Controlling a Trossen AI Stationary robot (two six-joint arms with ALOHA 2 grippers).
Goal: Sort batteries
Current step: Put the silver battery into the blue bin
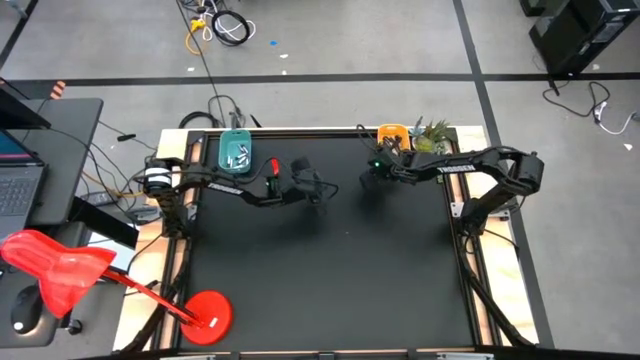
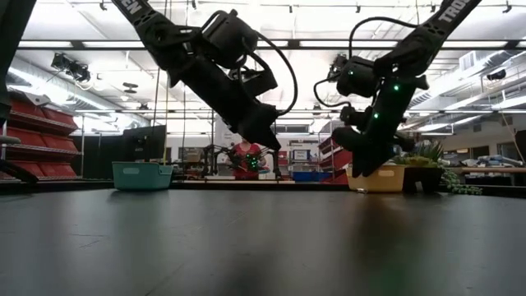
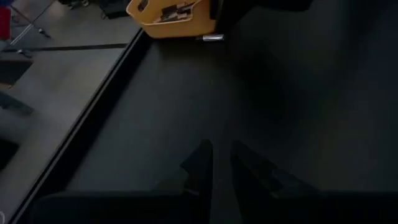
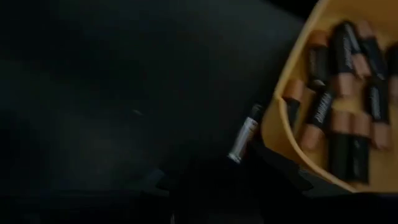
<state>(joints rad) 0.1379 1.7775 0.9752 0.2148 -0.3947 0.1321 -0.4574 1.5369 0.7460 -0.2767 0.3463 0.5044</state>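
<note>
Right under your right gripper [image 4: 249, 180], its fingers parted and empty, one stray battery [image 4: 244, 141] lies on the mat, touching the yellow tray [image 4: 277, 134] of dark batteries [image 4: 348, 93]. From above, the left gripper [image 1: 318, 192] hovers mid-table, nearly shut, holding nothing; the teal tray [image 1: 236, 151] holds pale ones. Step in hand: collecting the stray. Next, you'll need to lower and pinch it.

High view: overhead, straight down on the black table [image 1: 330, 270].
Low view: tabletop level, facing the room.
Wrist views: close above the mat; both show the yellow tray [image 4: 273, 134].
</note>
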